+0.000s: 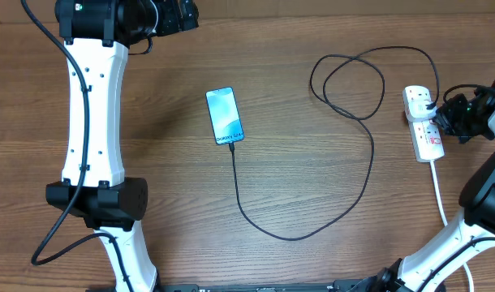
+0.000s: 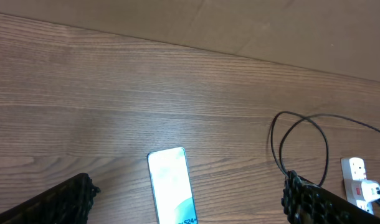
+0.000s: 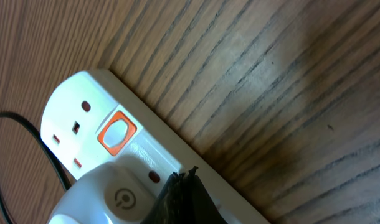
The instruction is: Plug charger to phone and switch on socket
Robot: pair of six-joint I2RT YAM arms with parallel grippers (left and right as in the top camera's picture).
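The phone [image 1: 224,115] lies screen up and lit at the table's middle, with the charger cable [image 1: 312,229] joined to its near end. The black cable loops right and back to the socket [image 1: 423,122], a white power strip at the right. In the right wrist view the socket [image 3: 84,106] shows an orange switch [image 3: 116,132] and a white plug body [image 3: 109,193]. My right gripper [image 3: 185,180] is shut, its tips pressed on the strip beside the plug. My left gripper [image 2: 190,208] is open and empty high above the table.
The socket's thick white cord [image 1: 439,195] runs toward the front right past my right arm's base. The left arm's white body [image 1: 93,122] stands along the table's left side. The cable's loop [image 1: 349,81] lies at the back right.
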